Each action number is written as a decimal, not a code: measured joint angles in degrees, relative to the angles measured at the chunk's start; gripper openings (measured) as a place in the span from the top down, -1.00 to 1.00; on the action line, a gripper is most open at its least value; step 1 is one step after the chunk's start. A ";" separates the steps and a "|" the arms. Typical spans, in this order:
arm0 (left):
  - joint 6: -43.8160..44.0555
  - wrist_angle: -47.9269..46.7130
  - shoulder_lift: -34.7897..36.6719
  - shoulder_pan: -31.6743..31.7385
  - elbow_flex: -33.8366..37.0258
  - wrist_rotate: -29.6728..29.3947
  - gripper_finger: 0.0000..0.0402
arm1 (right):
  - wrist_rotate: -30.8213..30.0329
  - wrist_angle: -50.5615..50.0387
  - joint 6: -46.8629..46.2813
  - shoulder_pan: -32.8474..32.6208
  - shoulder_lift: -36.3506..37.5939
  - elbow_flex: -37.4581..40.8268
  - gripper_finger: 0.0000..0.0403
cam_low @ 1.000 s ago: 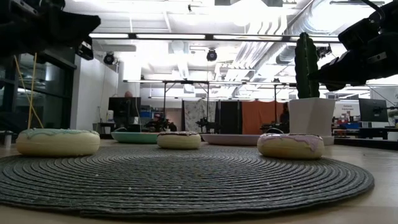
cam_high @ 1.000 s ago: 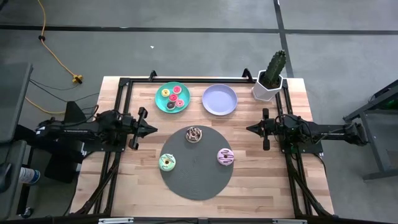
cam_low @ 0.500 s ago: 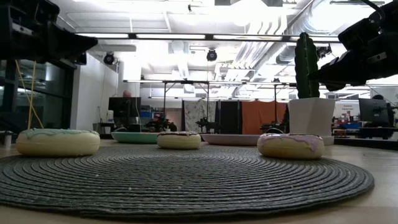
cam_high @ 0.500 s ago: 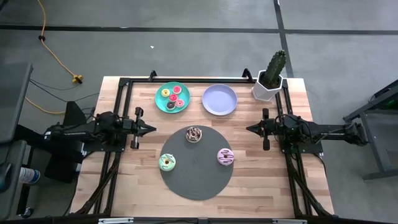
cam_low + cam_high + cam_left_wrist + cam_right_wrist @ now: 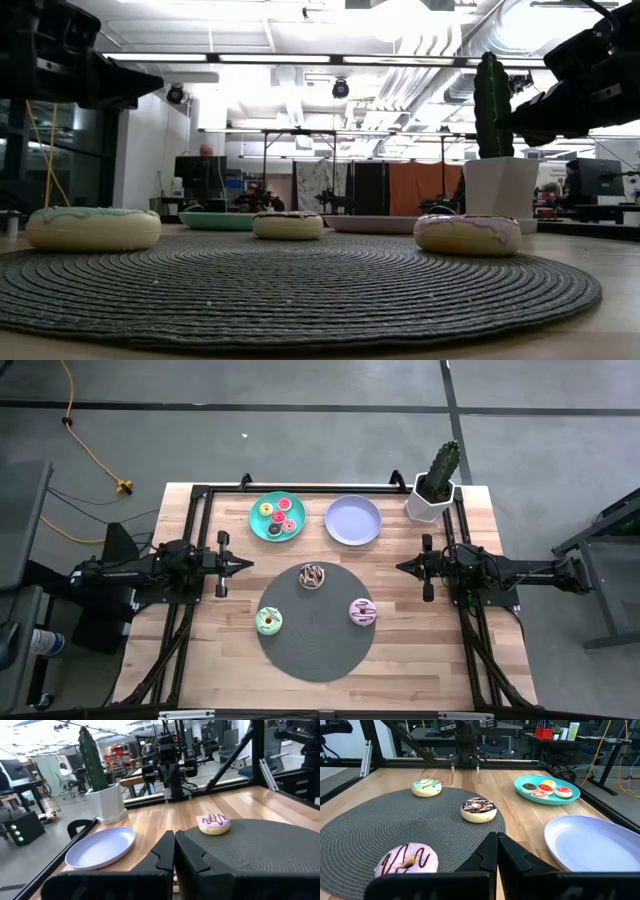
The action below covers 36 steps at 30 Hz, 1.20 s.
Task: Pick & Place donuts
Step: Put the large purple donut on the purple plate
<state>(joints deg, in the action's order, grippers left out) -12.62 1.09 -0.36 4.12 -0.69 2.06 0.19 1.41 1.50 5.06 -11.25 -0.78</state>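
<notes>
Grey woven mat at the table's middle carries three big donuts, well apart, none held. We see the small donuts crowded on the teal plate. Our left gripper and right gripper hang clenched and empty; descending shut would shove a donut aside.

Lighting was bright, even, from ceiling strip lights; they glared in low view. Shadows under arms were soft. Mat blurred nearest lens. Wrist views bowed at edges.
</notes>
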 joint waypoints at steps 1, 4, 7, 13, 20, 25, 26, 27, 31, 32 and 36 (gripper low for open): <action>0.00 -0.02 0.00 0.00 0.00 -0.07 1.00 | 0.00 -0.02 0.00 -0.02 0.01 0.00 1.00; 0.33 -0.07 0.00 0.00 0.00 -0.11 1.00 | 0.00 -0.02 0.00 -0.02 0.01 0.00 1.00; 0.61 -0.12 0.00 -0.02 -0.05 -0.11 1.00 | 0.00 -0.01 0.00 0.00 0.01 0.00 1.00; 0.85 -0.64 0.00 0.00 -0.68 -0.35 1.00 | 0.00 -0.02 0.00 -0.02 0.01 0.00 1.00; 0.87 -0.72 0.00 0.00 -0.74 -0.33 1.00 | 0.00 -0.02 0.00 -0.02 0.02 0.00 1.00; 0.88 -0.83 0.00 0.00 -0.79 -0.30 1.00 | -0.02 -0.02 0.00 -0.02 0.02 0.00 1.00; 0.90 -0.83 0.00 0.00 -0.79 -0.30 1.00 | -0.02 -0.02 0.00 0.00 0.00 0.00 1.00; 0.90 -0.84 0.00 0.00 -0.79 -0.30 1.00 | -0.02 -0.02 0.00 -0.01 0.00 0.00 1.00; 0.90 -0.88 0.00 0.00 -0.82 -0.28 1.00 | 0.00 -0.02 0.00 0.00 0.02 0.00 1.00; 0.90 -0.90 0.00 0.00 -0.83 -0.28 1.00 | -0.02 -0.02 0.00 -0.02 0.00 0.00 1.00; 0.92 -0.92 0.00 0.00 -0.85 -0.24 1.00 | -0.02 -0.02 0.01 -0.02 0.02 0.00 1.00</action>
<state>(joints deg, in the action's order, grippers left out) -11.70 0.16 -0.36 4.12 -1.54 1.83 0.16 1.39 1.51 5.04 -11.23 -0.78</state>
